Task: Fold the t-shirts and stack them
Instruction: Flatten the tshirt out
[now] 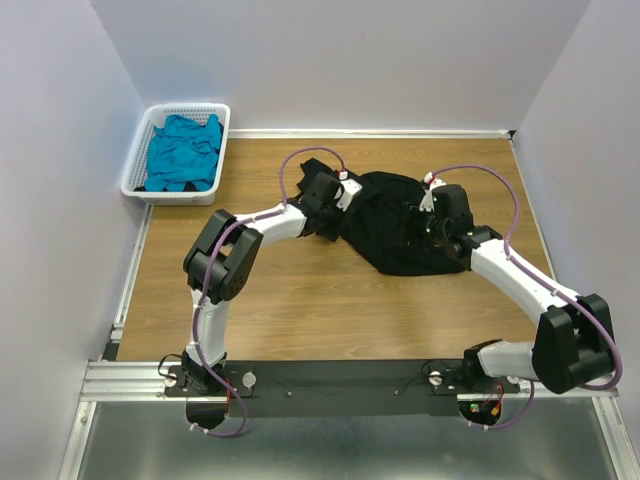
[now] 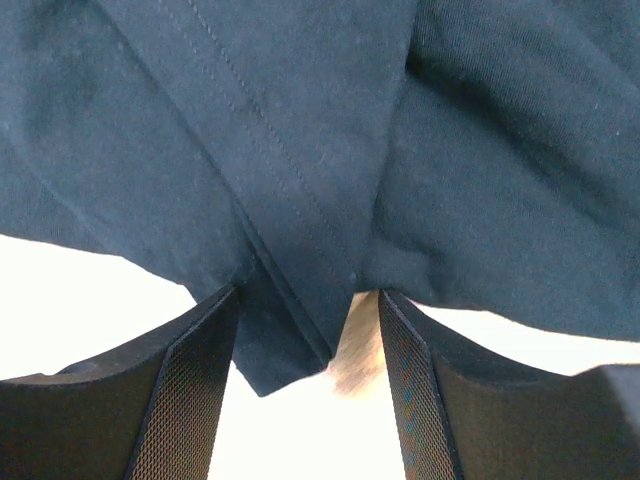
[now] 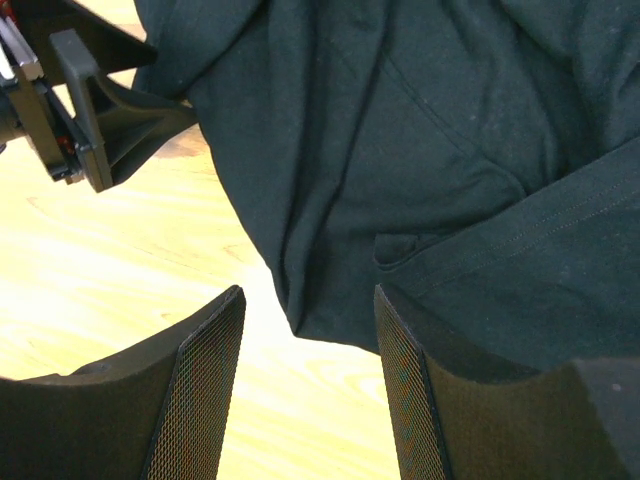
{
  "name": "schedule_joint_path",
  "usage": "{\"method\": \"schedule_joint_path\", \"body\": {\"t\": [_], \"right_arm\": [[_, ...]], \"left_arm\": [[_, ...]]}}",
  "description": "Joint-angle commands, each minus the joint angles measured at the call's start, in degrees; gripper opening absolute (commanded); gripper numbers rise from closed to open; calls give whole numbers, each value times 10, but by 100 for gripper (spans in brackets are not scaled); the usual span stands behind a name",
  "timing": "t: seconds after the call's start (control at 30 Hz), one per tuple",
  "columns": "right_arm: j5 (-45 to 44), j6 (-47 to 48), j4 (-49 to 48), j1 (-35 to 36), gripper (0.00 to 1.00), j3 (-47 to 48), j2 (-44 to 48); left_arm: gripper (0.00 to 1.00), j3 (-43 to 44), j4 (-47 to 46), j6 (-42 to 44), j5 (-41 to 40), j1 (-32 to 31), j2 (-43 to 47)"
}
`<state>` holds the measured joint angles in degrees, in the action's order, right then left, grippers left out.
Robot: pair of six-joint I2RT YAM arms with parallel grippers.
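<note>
Left gripper (image 2: pixel 308 300) straddles a stitched hem of the black t-shirt (image 1: pixel 395 235), jaws apart, cloth not pinched. Right gripper (image 3: pixel 308 298), jaws also apart, hovers above the shirt. Shirt lies crumpled between them, long axis far-left to near-right. Beyond, teal t-shirt (image 1: pixel 183 152) in basket (image 1: pixel 190 108), far-left corner.

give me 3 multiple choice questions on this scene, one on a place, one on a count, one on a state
1. Where is the teal t-shirt?
A on the floor
B in the white basket
C hanging on the wall

2. How many t-shirts lie on the table?
A three
B two
C one

3. The black t-shirt is:
A crumpled, unfolded
B neatly folded
C rolled into a tube

Answers: 1 B, teal cloth fills the basket; 2 C, only the black one lies on the wood; 3 A, it lies in loose bunched folds.
</note>
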<state>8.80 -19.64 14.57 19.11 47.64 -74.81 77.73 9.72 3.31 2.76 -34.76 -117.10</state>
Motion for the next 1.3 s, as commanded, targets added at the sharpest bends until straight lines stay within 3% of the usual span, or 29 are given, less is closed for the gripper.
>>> {"method": "schedule_joint_path", "body": {"t": [0.0, 0.07, 0.17, 0.3, 0.4, 0.47, 0.5, 0.7, 0.93, 1.27], "right_arm": [[-19, -2, 2, 0, 63, -9, 14], [-18, -3, 2, 0, 63, -9, 12], [-14, -4, 2, 0, 62, -7, 11], [-19, -1, 2, 0, 62, -6, 13], [-23, 0, 2, 0, 62, -7, 13], [-29, -3, 2, 0, 62, -6, 12], [-33, -5, 2, 0, 62, -7, 12], [-98, -19, 8, -1, 62, -4, 7], [-140, -30, 30, -9, 62, 4, -23], [-178, -37, 41, -30, 63, 2, -53]], "left_arm": [[66, -47, 80, 7, -46, 4, -9], [65, -51, 79, 13, -58, 6, -3], [50, -44, 80, 13, -43, 12, -8], [41, -44, 80, 13, -30, 14, -14], [26, -50, 74, 13, -30, 14, -13], [5, -49, 78, 13, -10, 13, -9], [0, -46, 82, 13, -4, 15, -8], [0, 14, 153, -19, 131, 45, 70], [0, 70, 230, -95, 139, 60, 254], [0, -9, 257, -204, 207, 116, 440]]}}
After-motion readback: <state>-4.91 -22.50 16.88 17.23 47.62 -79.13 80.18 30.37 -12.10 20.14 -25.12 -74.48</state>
